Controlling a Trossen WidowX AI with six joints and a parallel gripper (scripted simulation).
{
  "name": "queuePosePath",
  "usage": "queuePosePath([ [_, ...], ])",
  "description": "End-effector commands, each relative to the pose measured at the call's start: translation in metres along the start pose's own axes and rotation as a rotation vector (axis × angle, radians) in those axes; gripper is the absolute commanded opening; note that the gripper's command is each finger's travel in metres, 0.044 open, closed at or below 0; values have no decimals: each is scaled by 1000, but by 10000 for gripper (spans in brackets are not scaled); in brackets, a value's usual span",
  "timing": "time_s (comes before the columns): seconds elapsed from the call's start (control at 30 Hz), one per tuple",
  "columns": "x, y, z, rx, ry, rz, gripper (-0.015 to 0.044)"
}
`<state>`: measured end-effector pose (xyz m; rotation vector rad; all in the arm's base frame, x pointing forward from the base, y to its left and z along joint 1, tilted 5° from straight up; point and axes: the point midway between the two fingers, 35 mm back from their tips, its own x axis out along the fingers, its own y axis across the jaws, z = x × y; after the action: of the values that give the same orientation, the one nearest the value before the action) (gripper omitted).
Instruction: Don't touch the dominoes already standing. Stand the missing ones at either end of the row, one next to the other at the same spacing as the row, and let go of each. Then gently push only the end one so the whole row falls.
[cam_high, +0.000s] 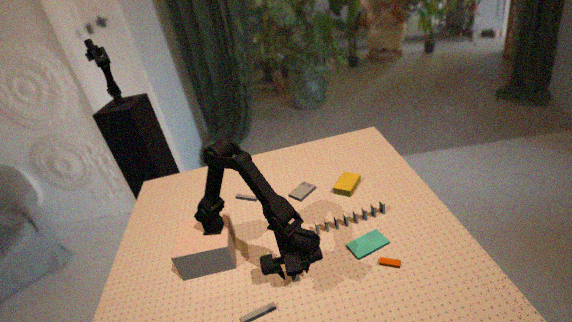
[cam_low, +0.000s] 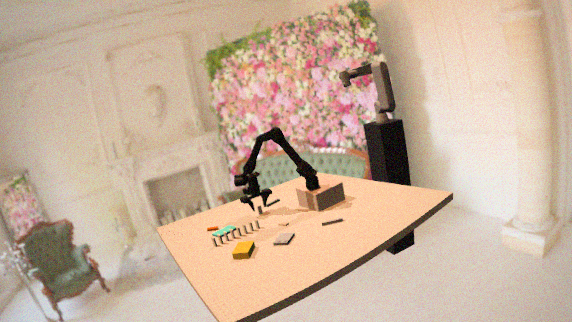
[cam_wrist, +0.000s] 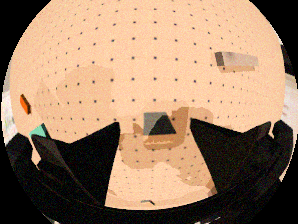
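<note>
Several thin grey dominoes (cam_high: 345, 220) (cam_low: 239, 231) stand upright in an evenly spaced row. One grey domino (cam_low: 260, 210) (cam_wrist: 151, 123) stands on the table apart from the row, toward the arm's side; the top view shows only a sliver of it under the gripper. My gripper (cam_low: 259, 206) (cam_wrist: 156, 125) is low over that domino and open, one finger on each side, with a gap to the domino on both sides in the wrist view. A small flat tan piece (cam_low: 284, 224) lies between the row and the arm's base; I cannot tell what it is.
A teal plate (cam_high: 368, 243) (cam_low: 223, 231) lies beside the row, with an orange block (cam_high: 389, 262) (cam_low: 212, 228) beyond. A yellow block (cam_high: 347, 183) (cam_low: 243, 249) and grey slab (cam_high: 302, 191) (cam_low: 284, 238) lie opposite. Grey bars (cam_high: 258, 312) (cam_low: 332, 222) lie farther off. The arm stands by a box (cam_high: 210, 262).
</note>
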<state>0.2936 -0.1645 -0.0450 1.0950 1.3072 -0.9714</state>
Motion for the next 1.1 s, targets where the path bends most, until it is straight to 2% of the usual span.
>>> queuePosePath([
  [0.0, 3, -1, -2, 5, 9, -4, 256],
  [0.2, 3, -1, -2, 5, 9, -4, 107],
  [0.53, 1, -1, -1, 5, 9, -4, 107],
  [0.6, -20, 2, 2, 5, 7, -4, 107],
  [0.77, -108, 3, 4, 1, 3, -2, 107],
  [0.83, -130, 1, 2, 0, 2, -2, 107],
  [1.07, -133, 7, -7, -78, 2, -2, 107],
])
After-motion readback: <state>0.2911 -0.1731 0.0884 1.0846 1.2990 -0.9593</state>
